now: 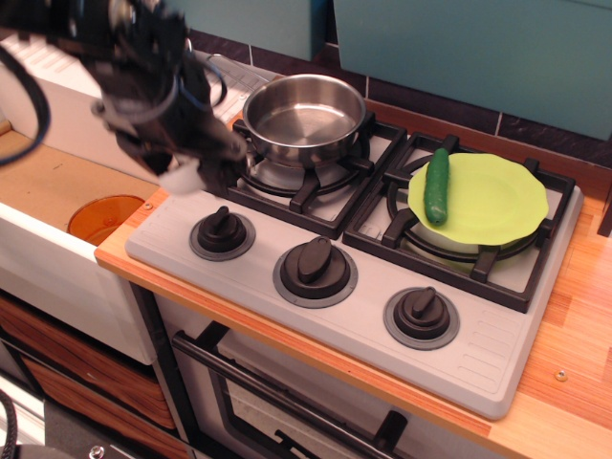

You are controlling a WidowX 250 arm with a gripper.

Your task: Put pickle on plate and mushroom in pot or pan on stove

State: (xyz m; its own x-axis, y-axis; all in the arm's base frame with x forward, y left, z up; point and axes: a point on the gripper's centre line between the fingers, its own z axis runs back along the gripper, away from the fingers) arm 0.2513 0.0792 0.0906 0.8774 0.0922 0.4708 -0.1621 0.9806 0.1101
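One pan (304,117), one plate (490,199), one pickle (437,185), two burner grates, three knobs and one orange bowl (103,218) are in view. The gripper (196,164) hangs motion-blurred over the left rear corner of the stove (478,359), and a blurred white patch shows at its tip that may be the mushroom (182,180); I cannot tell whether the jaws are spread or pinching it. The pan sits empty on the left grate (311,184), just to the right of the jaws and slightly behind them, its near rim close beside the arm, its thin handle running back and left behind the arm. The plate rests on the right grate (469,251), well to the right of the jaws, and the pickle lies on its left edge, lengthwise front to back, touching the plate. Below and in front of the jaws stands the first knob (222,230), apart from them; the second knob (315,261) and third knob (422,312) trail off to the right along the stove's front strip. The bowl sits down and to the left of the jaws, off the stove's left edge, in the lower recess. Bare grey surface lies between the jaws and the first knob, and the pan's mouth is open from above.
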